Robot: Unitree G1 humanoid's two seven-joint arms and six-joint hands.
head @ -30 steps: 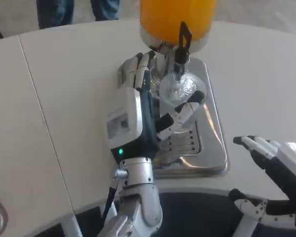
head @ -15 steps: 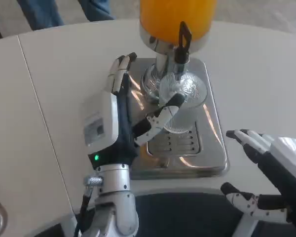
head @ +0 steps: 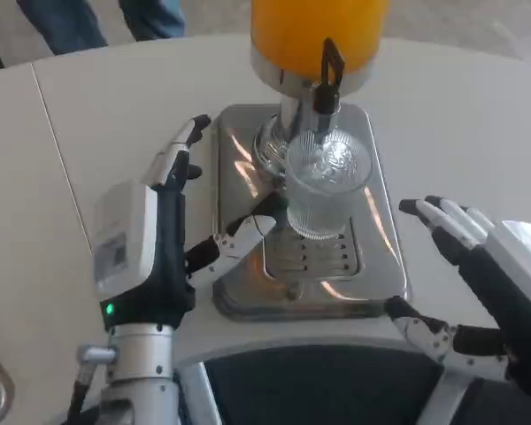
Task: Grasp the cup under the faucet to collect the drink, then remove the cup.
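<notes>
Left hand (head: 155, 239) withdrawn from cup (head: 326, 186), open.

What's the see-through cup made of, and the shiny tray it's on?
The cup looks like clear ribbed glass or hard plastic; you can see through it. The tray looks like polished metal, probably steel, since it mirrors light.

Bright, even light; glare streaks the steel drip tray (head: 385, 257); slightly soft focus.
</notes>
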